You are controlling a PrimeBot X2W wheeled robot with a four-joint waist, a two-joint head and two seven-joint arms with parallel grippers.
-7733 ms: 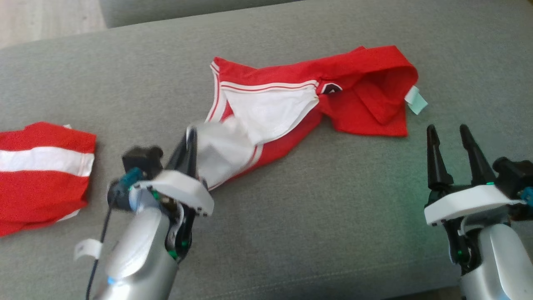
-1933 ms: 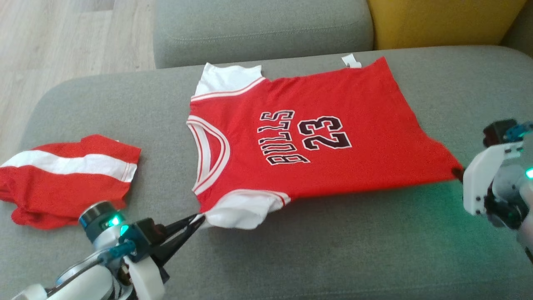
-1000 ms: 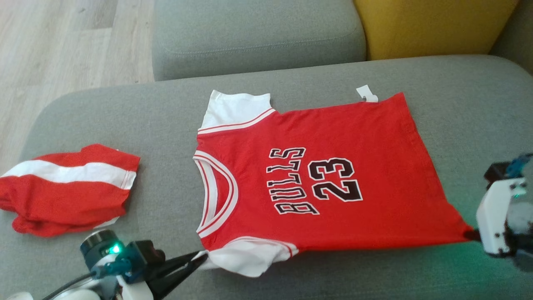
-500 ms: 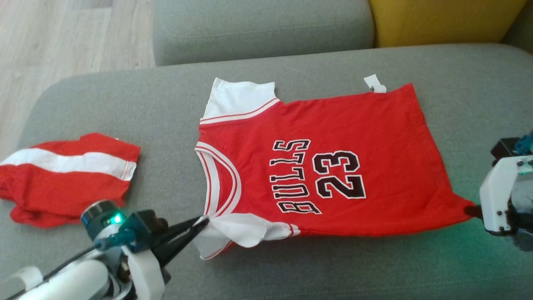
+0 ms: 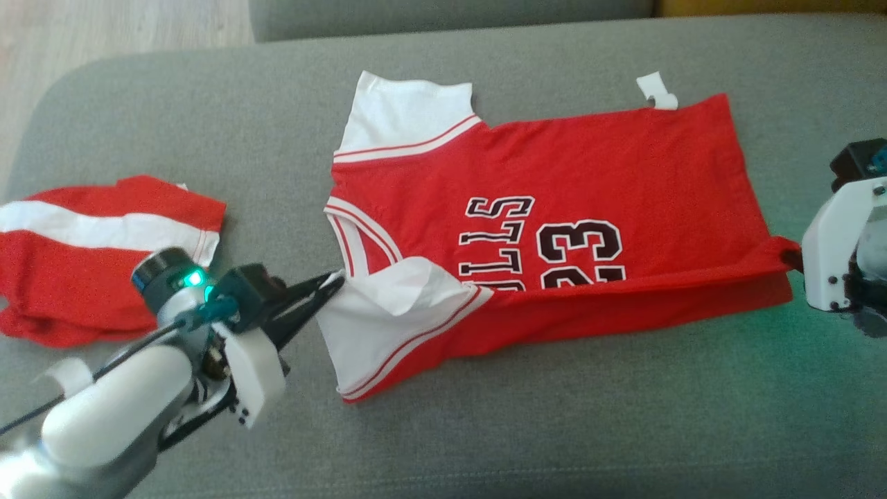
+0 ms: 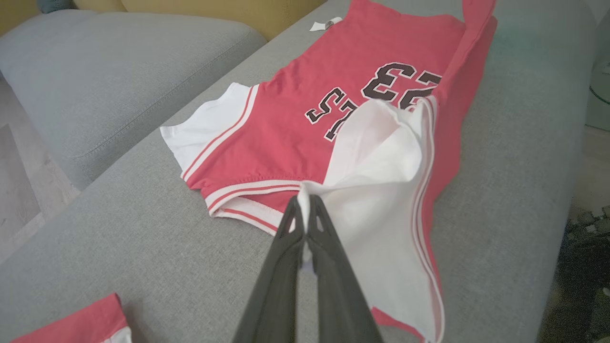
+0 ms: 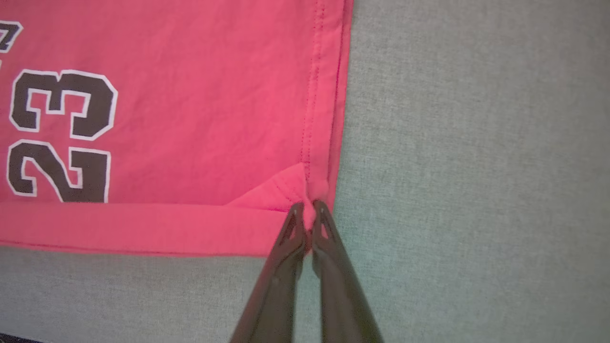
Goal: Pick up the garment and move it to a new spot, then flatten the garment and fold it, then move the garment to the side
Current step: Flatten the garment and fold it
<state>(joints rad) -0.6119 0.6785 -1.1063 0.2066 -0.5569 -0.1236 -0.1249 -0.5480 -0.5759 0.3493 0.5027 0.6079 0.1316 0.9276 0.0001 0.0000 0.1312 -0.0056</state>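
The garment (image 5: 554,173) is a red jersey with white sleeves and black "BULLS 23" lettering, spread face up on the grey sofa seat (image 5: 485,430). My left gripper (image 5: 331,283) is shut on the near white sleeve (image 6: 376,190), lifted and turned over toward the lettering. My right gripper (image 7: 309,206) is shut on the near hem corner (image 5: 779,253), raised off the seat. The jersey's near edge (image 7: 143,228) is rolled over along its length, covering the bottom of the numbers.
A second red garment with a white stripe (image 5: 90,256) lies bunched at the seat's left end. A grey cushion (image 6: 95,76) stands behind the seat, with wooden floor (image 5: 104,24) beyond the left end. A white tag (image 5: 657,90) sticks out at the jersey's far hem.
Both grippers have carried the jersey's near edge up and away from me, so the near sleeve and near side now fold over the front. The head camera has tilted down.
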